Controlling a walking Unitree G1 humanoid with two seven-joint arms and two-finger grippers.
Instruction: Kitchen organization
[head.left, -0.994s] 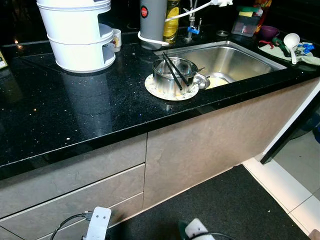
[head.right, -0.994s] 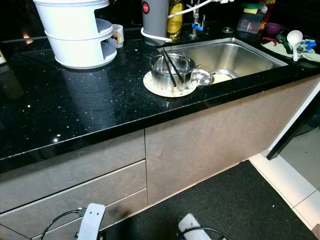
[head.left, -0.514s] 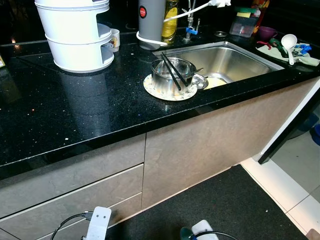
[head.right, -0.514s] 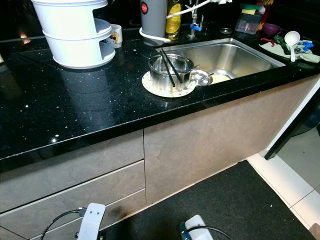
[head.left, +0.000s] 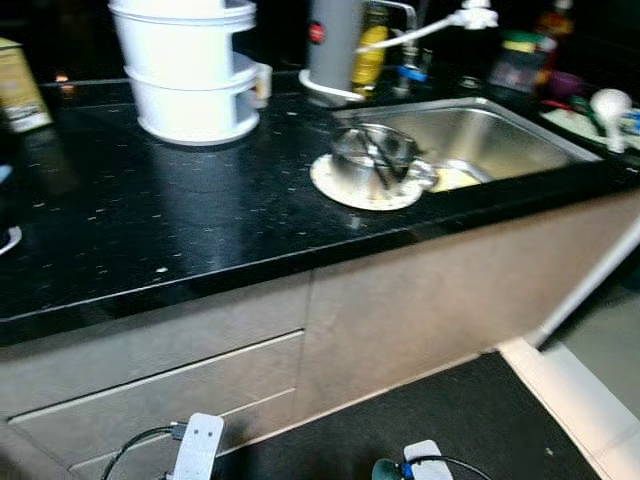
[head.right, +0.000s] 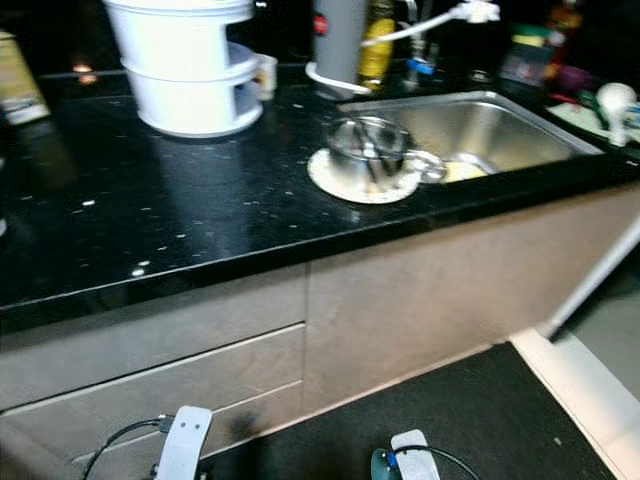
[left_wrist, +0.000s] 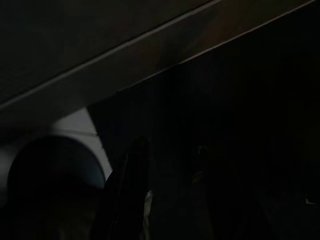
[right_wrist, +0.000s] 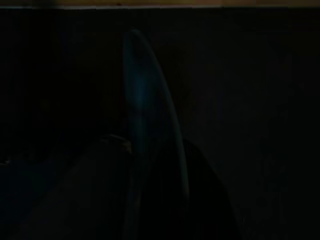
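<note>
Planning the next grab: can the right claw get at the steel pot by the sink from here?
Probably not yet. The pot sits on a plate up on the counter, open from the front, but the right arm hangs low by the cabinet; it would likely need raising and a step closer.

Head stereo pair looking down at countertop and sink, wrist views dark, floorward.
</note>
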